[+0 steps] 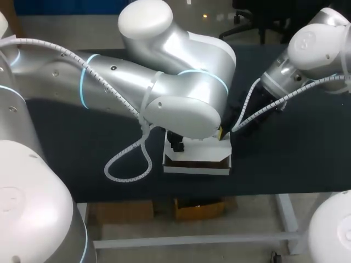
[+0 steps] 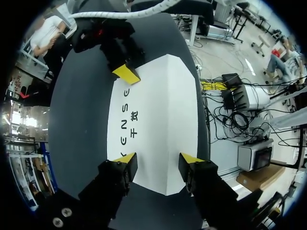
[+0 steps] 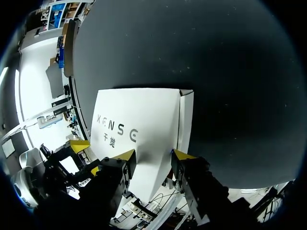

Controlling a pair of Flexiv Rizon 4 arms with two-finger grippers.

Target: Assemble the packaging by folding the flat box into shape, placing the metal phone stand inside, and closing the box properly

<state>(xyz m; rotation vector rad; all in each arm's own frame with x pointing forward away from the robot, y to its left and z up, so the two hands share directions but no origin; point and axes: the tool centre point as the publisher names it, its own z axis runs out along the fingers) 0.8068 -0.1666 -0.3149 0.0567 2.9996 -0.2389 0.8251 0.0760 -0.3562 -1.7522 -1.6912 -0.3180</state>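
The white box (image 1: 197, 160) stands on the black table, partly hidden under my left arm in the head view. In the left wrist view its printed lid (image 2: 153, 120) is not closed, and its creased front flap sticks out. My left gripper (image 2: 158, 162) is open, with both yellow tips resting over the near end of the lid. My right gripper (image 3: 153, 154) is open over the opposite end of the box (image 3: 139, 129). One of its yellow fingertips (image 2: 126, 74) touches the box's far corner, and the same tip (image 1: 221, 133) shows in the head view. The phone stand is not visible.
A black mat (image 1: 82, 164) covers the table. A white cable loop (image 1: 129, 170) from my left arm hangs low just left of the box. The table's front edge (image 1: 164, 200) runs close below the box.
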